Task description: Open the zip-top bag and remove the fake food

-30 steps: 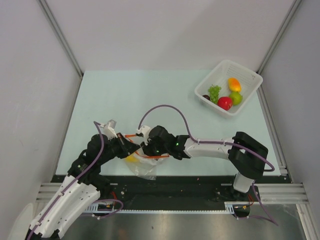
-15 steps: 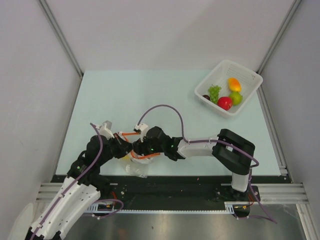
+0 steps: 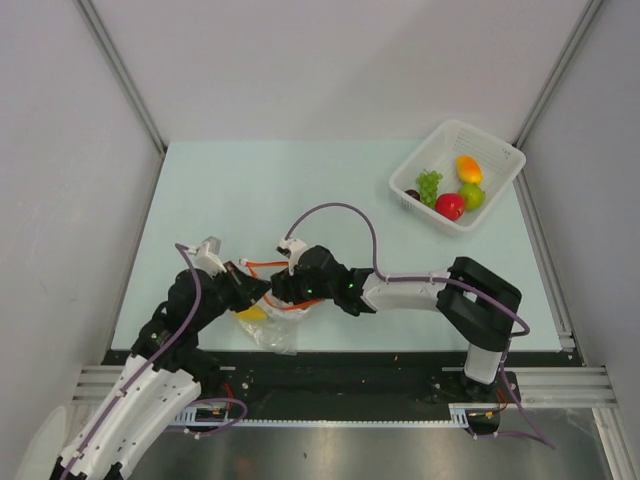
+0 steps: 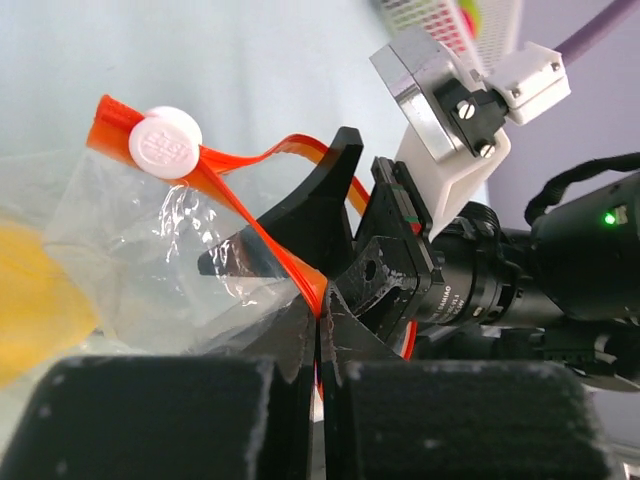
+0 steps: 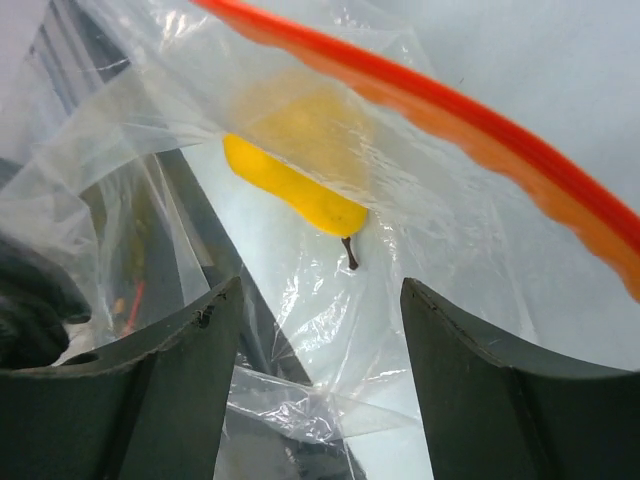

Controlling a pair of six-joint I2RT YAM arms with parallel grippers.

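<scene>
At lower left-centre of the overhead view, the clear, crinkly zip-top bag [image 3: 272, 328] with its orange-red zip strip [image 4: 240, 165] sits at the near edge of the pale green table [image 3: 300, 190]. Our left gripper [image 4: 318, 312] has its jaws pressed together, pinching that strip. Our right gripper [image 5: 320, 340] stands spread at the mouth, gripping nothing. A glossy yellow plastic pear [image 5: 290, 185] lies inside; the other plastic fruits [image 3: 450, 206] are in the white mesh basket [image 3: 495, 145] at upper right.

We judge the step is reaching in: let go of the lip, slide the spread fingers past the film, and close on the pear alone.

The white round slider [image 4: 165, 142] bears embossed marks we cannot read; small lettering also shows on the black camera lens barrel.
</scene>
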